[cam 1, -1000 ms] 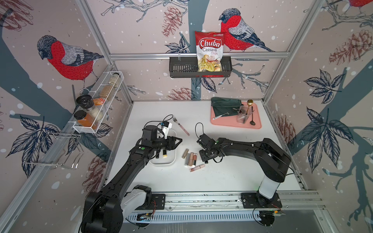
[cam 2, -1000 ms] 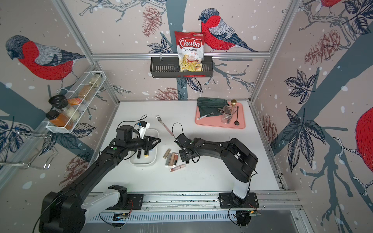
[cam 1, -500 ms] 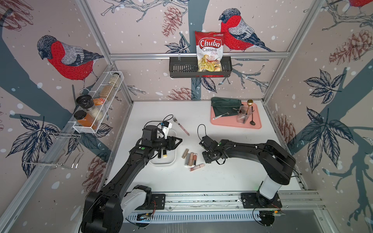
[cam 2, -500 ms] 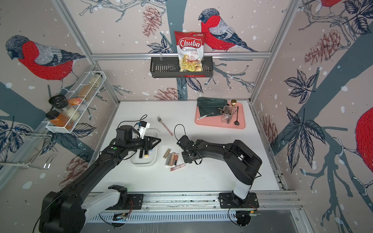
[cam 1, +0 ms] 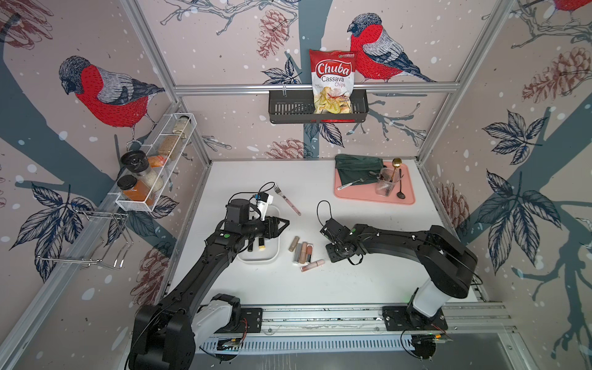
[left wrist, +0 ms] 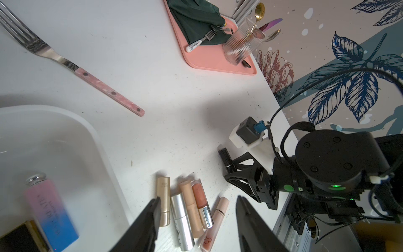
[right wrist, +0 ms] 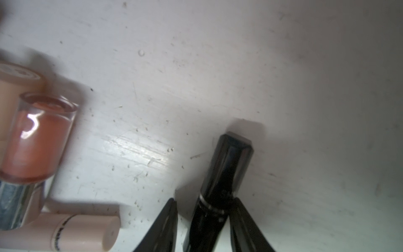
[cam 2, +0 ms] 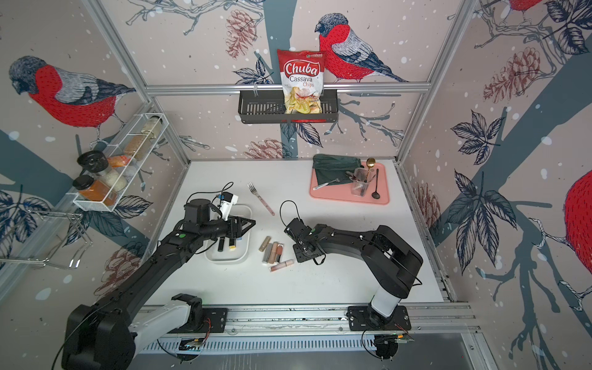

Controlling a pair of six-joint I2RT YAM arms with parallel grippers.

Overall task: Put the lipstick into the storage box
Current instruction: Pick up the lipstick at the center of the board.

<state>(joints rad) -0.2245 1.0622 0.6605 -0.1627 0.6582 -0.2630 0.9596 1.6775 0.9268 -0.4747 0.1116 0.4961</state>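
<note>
1. Lipstick [right wrist: 224, 174]: glossy black faceted tube with a thin silver band, lying on the table [right wrist: 218, 65] between the right gripper's [right wrist: 205, 200] jaws.
2. Those jaws are partly open, with a gap on one side.
3. Left gripper [left wrist: 197, 198]: jaws apart and empty, the storage box [left wrist: 108, 165] just outside them.

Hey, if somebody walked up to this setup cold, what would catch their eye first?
The red Chuba cassava chips bag standing in the black basket on the back wall jumps out first. On the white table, a cluster of lipsticks lies beside the white storage box, which already holds some. Past them, the right gripper straddles a black lipstick lying on the table.
</note>
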